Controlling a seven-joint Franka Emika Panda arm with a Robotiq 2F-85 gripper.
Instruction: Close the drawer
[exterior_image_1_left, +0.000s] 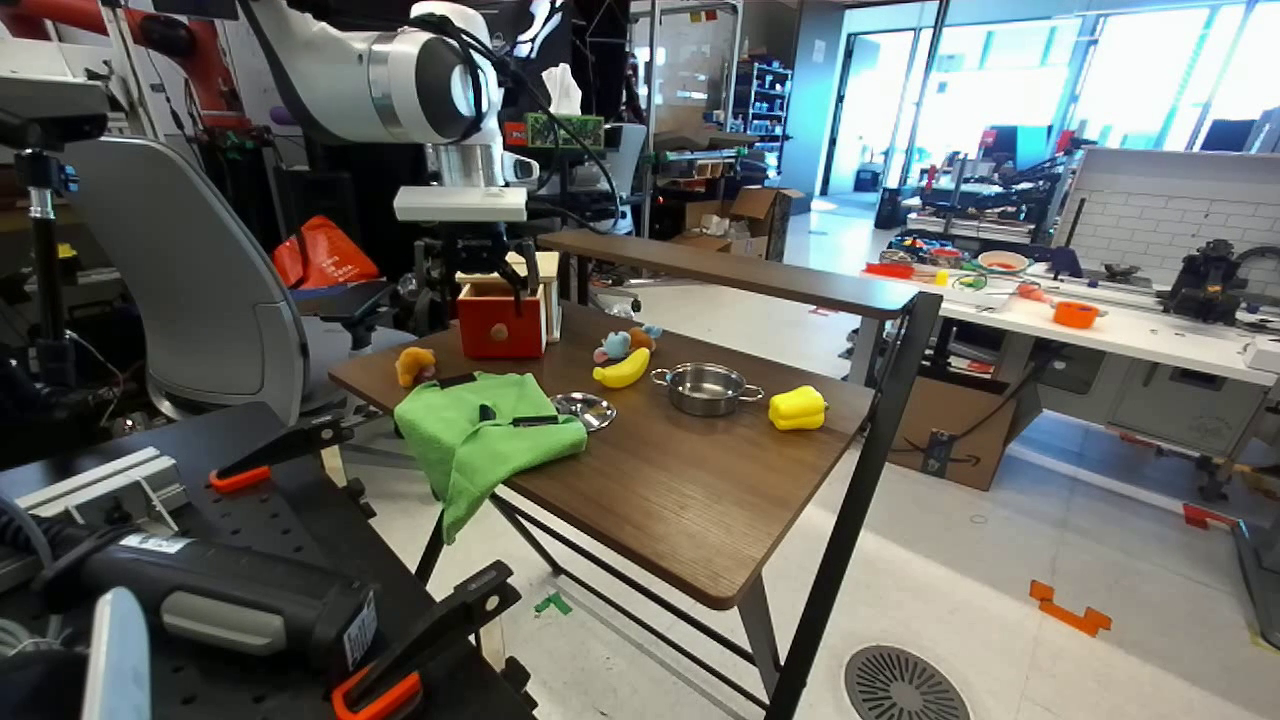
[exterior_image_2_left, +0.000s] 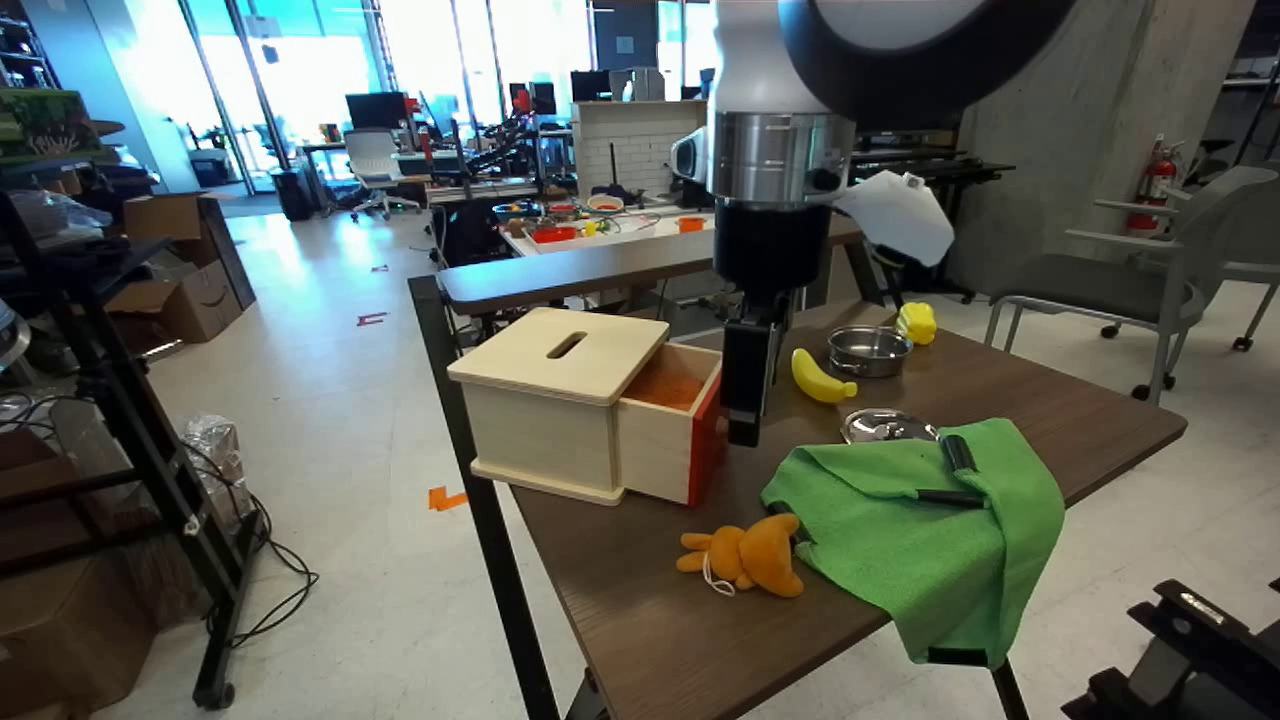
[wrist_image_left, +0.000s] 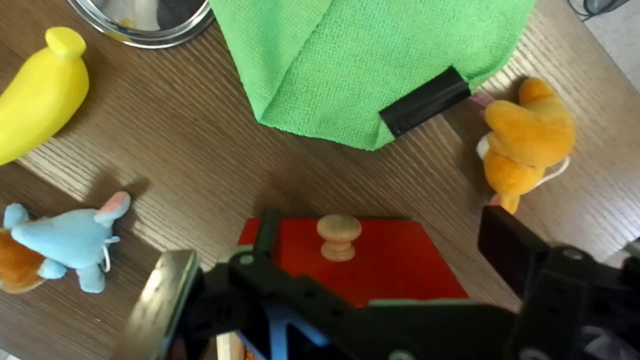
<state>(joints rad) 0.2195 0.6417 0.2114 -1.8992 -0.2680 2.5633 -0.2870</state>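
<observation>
The arm (exterior_image_1_left: 335, 80) is smooth, rounded and white, with a silvery band (exterior_image_1_left: 384, 85) just left of a dark, curved joint cap (exterior_image_1_left: 440, 95). Black cables (exterior_image_1_left: 505, 68) cross this joint and loop away to the right. Farther down come a bare-metal cylinder (exterior_image_2_left: 765, 155) and a black collar (exterior_image_2_left: 765, 245); a flat white block (exterior_image_1_left: 460, 204) sits on the near side in an exterior view. The gripper (wrist_image_left: 380, 217) is black and angular, dotted with round screw heads (wrist_image_left: 572, 254).
</observation>
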